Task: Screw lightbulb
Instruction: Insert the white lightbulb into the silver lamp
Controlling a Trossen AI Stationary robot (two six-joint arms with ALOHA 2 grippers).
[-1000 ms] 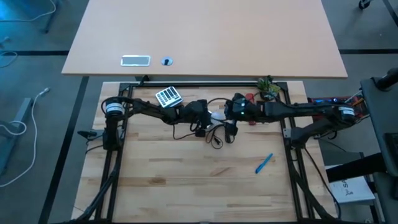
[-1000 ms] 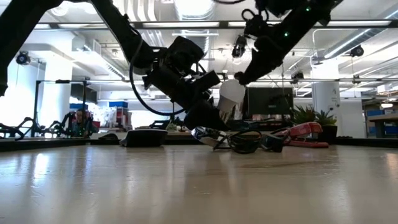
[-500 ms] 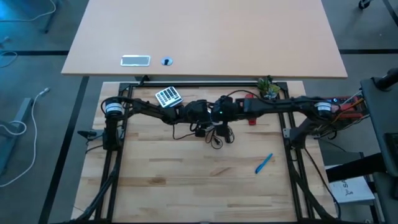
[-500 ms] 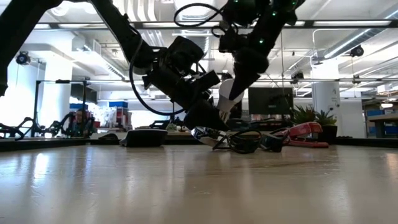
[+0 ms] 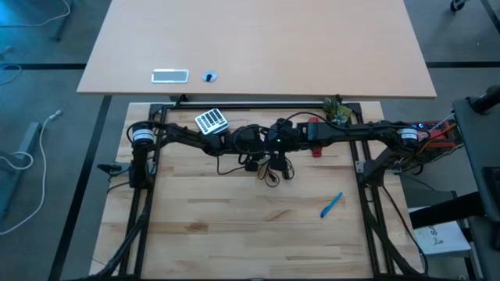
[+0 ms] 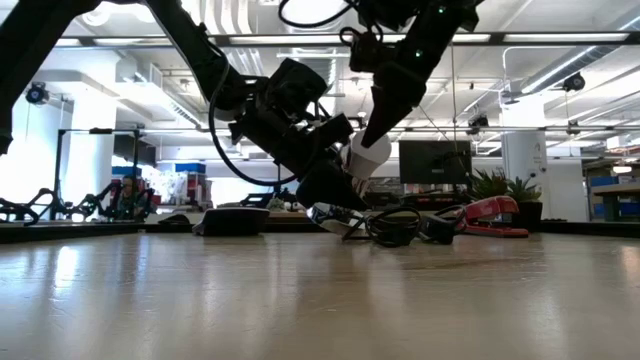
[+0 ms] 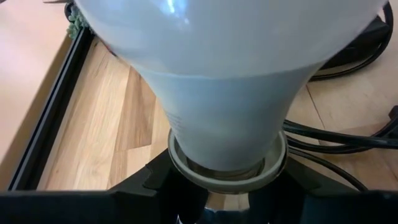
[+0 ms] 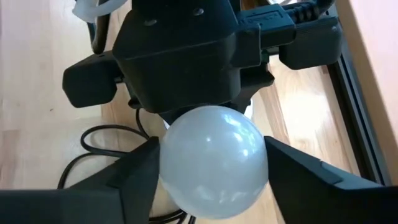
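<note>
The right gripper [image 8: 211,168] had its fingers around the lightbulb [image 8: 212,160] (centre of frame); the left gripper's fingers clamped the socket [image 7: 227,171]. Turning should stay straight and gentle.

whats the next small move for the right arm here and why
Probably close the right gripper the rest of the way onto the bulb, then start turning it. Its fingers flank the globe on both sides, seemingly just at its surface, and the bulb's neck already sits in the socket that the left gripper holds, so a firm grip comes before any twist.
</note>
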